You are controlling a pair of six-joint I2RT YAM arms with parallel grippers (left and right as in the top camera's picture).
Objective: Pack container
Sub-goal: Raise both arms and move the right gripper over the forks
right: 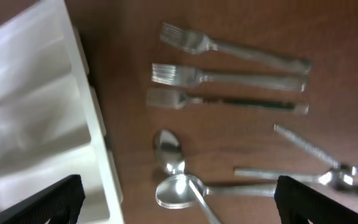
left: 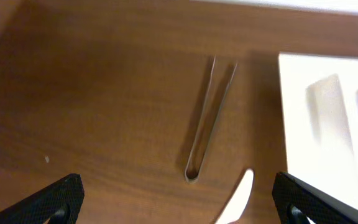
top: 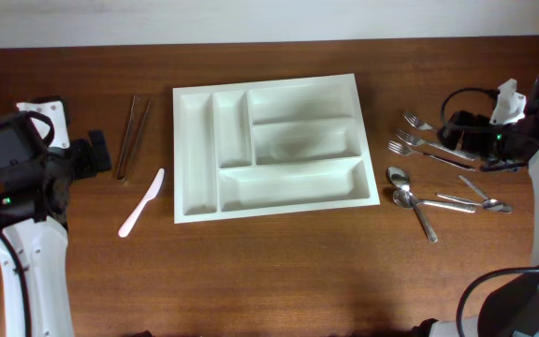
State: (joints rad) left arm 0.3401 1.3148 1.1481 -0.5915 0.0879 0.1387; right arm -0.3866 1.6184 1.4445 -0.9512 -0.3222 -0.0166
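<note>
Five compartments of the tray [top: 288, 183] are all bare (nothing is packed yet). It lies flat in the middle of the desk, nearer the far edge, with two narrow slots at its left end and three long ones beside them.

The cutlery is split between the two sides, probably so that each arm has its own share within reach. Toward the left edge lie the tongs [top: 123, 170] and, closer to the front edge, a white knife [top: 141, 202]. Toward the right edge lie three forks [top: 426, 141] side by side and a loose cluster of spoons [top: 400, 195], perhaps four, though they overlap too much to count.

The left gripper [left: 179, 205] hangs just left of the tongs with its fingers spread wide, touching nothing. The right gripper [right: 179, 205] hangs equally spread over the fork handles, some way out from the tray's right wall. Both look posed for a first pick, the jaws wide enough to come down around a handle.
</note>
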